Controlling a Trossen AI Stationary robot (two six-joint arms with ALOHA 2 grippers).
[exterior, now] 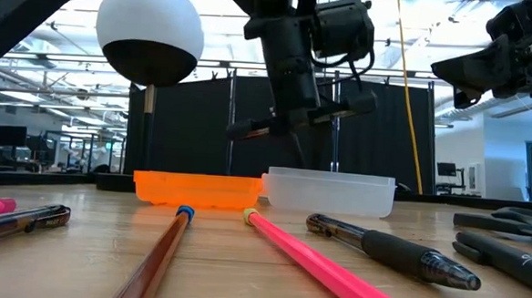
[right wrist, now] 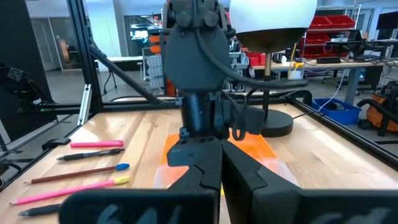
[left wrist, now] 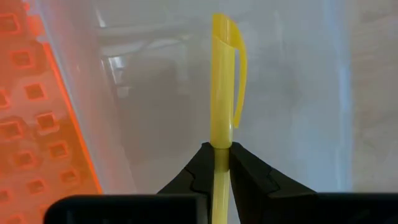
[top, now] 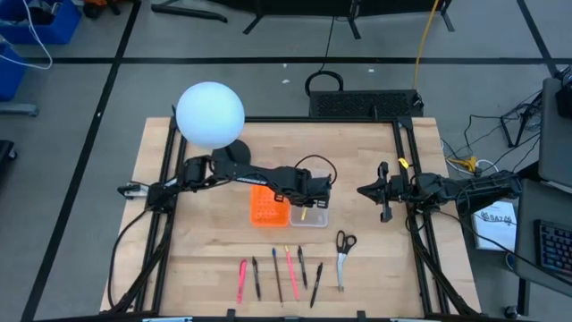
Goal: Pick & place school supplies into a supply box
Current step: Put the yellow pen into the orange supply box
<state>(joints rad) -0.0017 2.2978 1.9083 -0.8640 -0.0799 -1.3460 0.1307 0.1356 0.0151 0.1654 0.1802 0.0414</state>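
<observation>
Bare wood lies open around our left gripper (top: 315,202), which pinches a yellow pen (left wrist: 222,93) over the clear box (top: 310,216) at table centre. At 3 o'clock our right gripper (top: 365,190) hangs near the table's edge, fingers together; remaining pens (top: 279,277) and scissors (top: 343,255) lie at 6 o'clock.

Two dark jointed arms, black cables looping along them.

Stood at the back left of the wooden tabletop (top: 206,246): a lamp with a white globe (top: 210,114) on a dark round base (top: 237,152). Lay near the middle, an orange perforated basket (top: 268,207). Beyond the far edge, a black case (top: 362,104) on the floor.
</observation>
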